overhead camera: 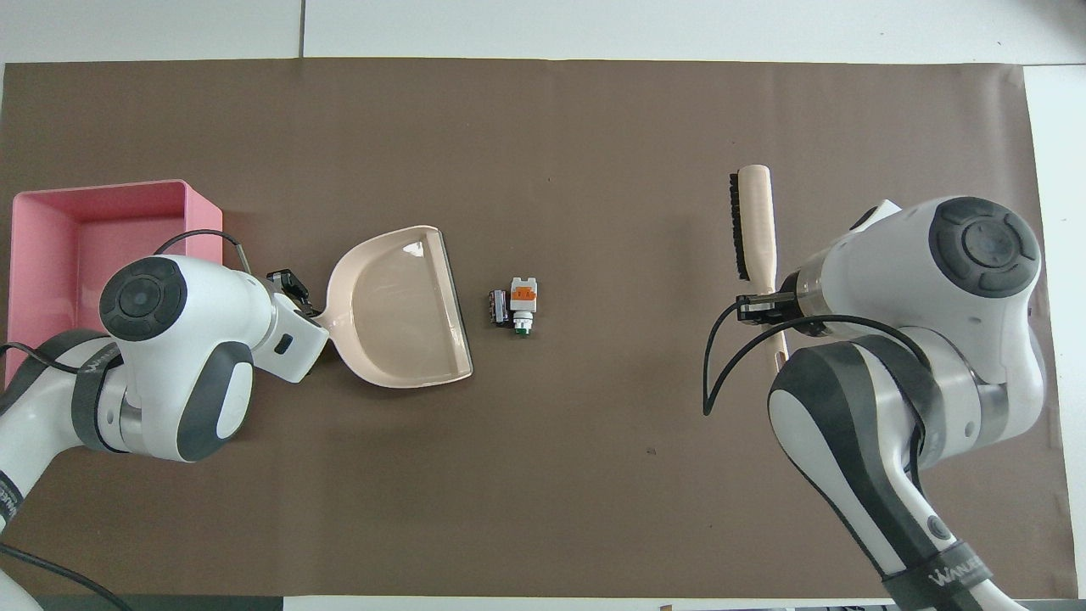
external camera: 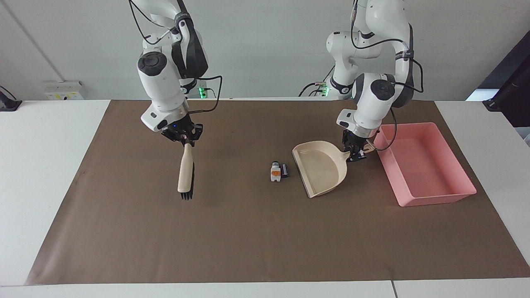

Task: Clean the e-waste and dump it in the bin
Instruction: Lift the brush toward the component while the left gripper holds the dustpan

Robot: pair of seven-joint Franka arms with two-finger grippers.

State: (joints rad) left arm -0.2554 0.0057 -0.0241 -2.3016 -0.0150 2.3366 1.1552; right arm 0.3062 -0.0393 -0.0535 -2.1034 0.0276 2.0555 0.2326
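Nothing swept yet. Two tiny electronic bits, a white piece with an orange patch (external camera: 275, 171) and a small black block (external camera: 285, 170), lying touching each other on the brown paper mat (external camera: 248, 240), mid-table, just beside the open lip of the beige plastic dustpan (external camera: 319, 167) on the side toward the right arm's end. Shallow rectangular pink plastic tray (external camera: 426, 196), meant as the bin, sitting empty at the left arm's end of the table, close to the dustpan's handle.

Tools both in hand, judging by the two views. Left gripper (external camera: 356, 156) clamped on the dustpan's short handle, between pan and tray; pan tipped, lip down at the mat and handle end raised, mouth turned toward the bits. Right gripper (external camera: 182, 136) pinched shut on the handle end of the beige hand brush with black bristles (external camera: 186, 176), carried in the air over bare mat toward the right arm's end, roughly level, head pointing away from the arm, bristles well clear of the mat, well apart from the bits.

Done so far, by the look of it: pickup of brush and pan, and lining up of the pan. Left to do: bringing the brush to the bits, sweeping both into the pan, lifting and tipping the pan over the pink tray.
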